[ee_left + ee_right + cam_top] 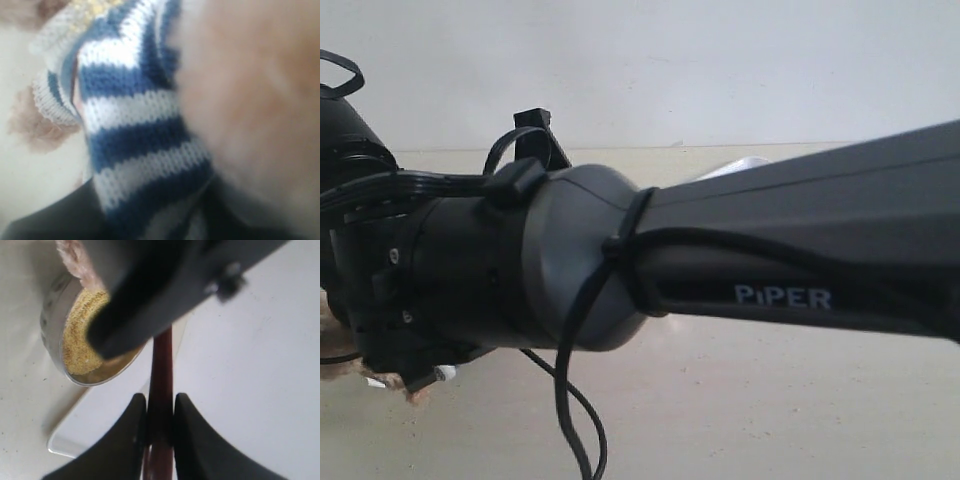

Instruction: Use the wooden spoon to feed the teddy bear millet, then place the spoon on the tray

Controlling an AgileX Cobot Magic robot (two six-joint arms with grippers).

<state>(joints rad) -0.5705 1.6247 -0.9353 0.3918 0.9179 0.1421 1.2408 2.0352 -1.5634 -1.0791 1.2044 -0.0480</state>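
Observation:
The teddy bear [135,150] fills the left wrist view: navy-and-white striped knit, with light-brown fur beside it. My left gripper [165,220] is shut on the striped sleeve, which runs down between its dark fingers. In the right wrist view my right gripper [160,410] is shut on the wooden spoon [162,365], pinching its dark red handle above the white tray [240,365]. A dark arm part hides the spoon's bowl. The millet [80,335] lies heaped in a steel bowl [52,325] beside the tray. A tuft of bear fur [75,260] shows past the bowl.
A grey arm link marked PiPER [780,260] crosses the exterior view close to the camera and blocks most of the scene. Loose black cables [575,400] hang from it. The beige table [770,410] shows below. Scraps of brown fur [340,370] peek out at the lower left.

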